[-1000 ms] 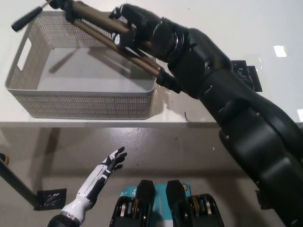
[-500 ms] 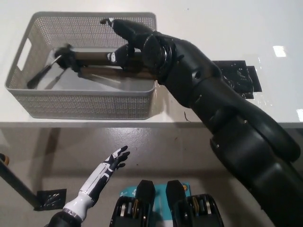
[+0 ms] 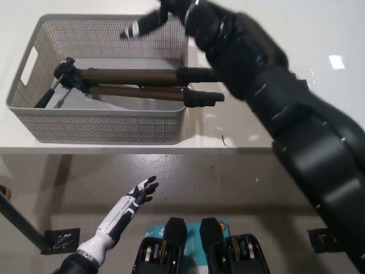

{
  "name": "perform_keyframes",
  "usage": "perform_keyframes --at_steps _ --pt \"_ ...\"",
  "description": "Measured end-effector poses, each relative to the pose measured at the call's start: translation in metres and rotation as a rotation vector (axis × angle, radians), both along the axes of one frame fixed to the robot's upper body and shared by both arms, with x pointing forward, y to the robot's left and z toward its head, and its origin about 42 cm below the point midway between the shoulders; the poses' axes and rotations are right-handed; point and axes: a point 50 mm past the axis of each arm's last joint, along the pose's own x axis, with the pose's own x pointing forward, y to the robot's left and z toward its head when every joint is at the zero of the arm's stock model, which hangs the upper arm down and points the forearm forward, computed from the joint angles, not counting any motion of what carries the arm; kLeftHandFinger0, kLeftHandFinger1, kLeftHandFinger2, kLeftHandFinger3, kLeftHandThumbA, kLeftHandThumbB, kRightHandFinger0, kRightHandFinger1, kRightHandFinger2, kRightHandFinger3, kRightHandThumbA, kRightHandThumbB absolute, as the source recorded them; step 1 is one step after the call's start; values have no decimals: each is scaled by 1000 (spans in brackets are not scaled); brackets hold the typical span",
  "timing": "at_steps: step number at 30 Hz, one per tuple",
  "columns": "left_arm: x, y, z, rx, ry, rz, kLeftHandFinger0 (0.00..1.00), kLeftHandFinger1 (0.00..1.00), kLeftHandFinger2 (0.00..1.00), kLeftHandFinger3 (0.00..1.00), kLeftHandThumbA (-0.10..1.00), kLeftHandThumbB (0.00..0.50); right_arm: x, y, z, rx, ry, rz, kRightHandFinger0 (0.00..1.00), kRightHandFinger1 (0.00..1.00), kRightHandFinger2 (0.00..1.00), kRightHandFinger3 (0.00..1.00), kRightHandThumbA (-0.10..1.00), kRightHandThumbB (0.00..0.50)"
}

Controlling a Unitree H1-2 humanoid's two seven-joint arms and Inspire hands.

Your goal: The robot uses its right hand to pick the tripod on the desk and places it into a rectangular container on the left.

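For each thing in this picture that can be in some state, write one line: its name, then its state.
tripod: folded, lying in the container, leg ends sticking out over the right rim
container: upright on the desk, holding the tripod
right hand: above the container's far right corner, blurred, not holding the tripod
left hand: open, low, holding nothing

The right hand (image 3: 165,14) is motion-blurred and cut off by the top edge.
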Motion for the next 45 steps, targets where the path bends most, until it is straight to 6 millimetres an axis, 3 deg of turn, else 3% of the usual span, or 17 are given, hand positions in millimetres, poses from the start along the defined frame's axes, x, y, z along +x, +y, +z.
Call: perform_keyframes --at_steps 1,4,6,8,12,13,15,20,22,24,28,30,32,37,39,42,45 --pt "0 0 0 1 0 -1 1000 1000 1000 1000 1000 500 -1 -5 15 57 -26 11 1000 1000 1000 1000 1000 374" --pt "0 0 0 5 0 -2 1000 1000 1000 1000 1000 500 -6 -24 53 174 -115 30 1000 1000 1000 1000 1000 387" --pt "0 0 0 7 0 -2 1000 1000 1000 1000 1000 500 -10 -35 67 221 -161 35 1000 1000 1000 1000 1000 446" --pt "0 0 0 9 1 -2 1000 1000 1000 1000 1000 500 -15 -50 78 267 -207 36 1000 1000 1000 1000 1000 353" --pt "0 0 -1 11 2 -2 1000 1000 1000 1000 1000 500 -22 -81 73 339 -253 22 1000 1000 1000 1000 1000 289" --pt "0 0 -1 12 3 -2 1000 1000 1000 1000 1000 500 -23 -88 67 354 -252 14 1000 1000 1000 1000 1000 316" --pt "0 0 -1 13 3 -2 1000 1000 1000 1000 1000 500 -26 -104 55 384 -257 0 1000 1000 1000 1000 1000 303" --pt "-1 0 -2 13 7 -1 1000 1000 1000 1000 1000 500 -39 -156 -10 467 -219 -84 1000 1000 1000 1000 1000 272" --pt "-2 0 -3 14 10 0 1000 1000 1000 1000 1000 500 -52 -182 -51 511 -187 -133 950 1000 1000 1000 1000 285" --pt "-3 1 -4 14 13 1 1000 1000 1000 1000 1000 500 -66 -203 -85 543 -158 -177 913 1000 1000 1000 1000 253" --pt "-6 1 -7 15 22 3 1000 1000 1000 1000 1000 500 -111 -243 -159 604 -86 -275 757 831 1000 1000 1000 259" --pt "-7 2 -8 15 24 5 1000 1000 1000 1000 1000 500 -134 -254 -185 632 -60 -308 791 816 1000 1000 1000 239" --pt "-8 2 -8 14 26 7 1000 1000 1000 1000 1000 500 -163 -261 -213 671 -26 -339 975 822 1000 1000 1000 202" --pt "-8 4 -9 11 26 15 1000 1000 1000 1000 1000 500 -241 -253 -265 813 42 -372 766 773 949 1000 1000 72" --pt "-8 5 -8 9 25 20 1000 1000 1000 1000 1000 500 -268 -244 -285 880 81 -384 731 727 907 1000 942 73" --pt "-6 6 -6 5 18 27 1000 1000 1000 1000 1000 500 -285 -230 -301 942 124 -363 730 728 891 1000 934 76" --pt "-2 6 -2 -1 6 33 1000 1000 1000 1000 1000 500 -287 -217 -305 959 148 -325 711 751 926 1000 869 74"
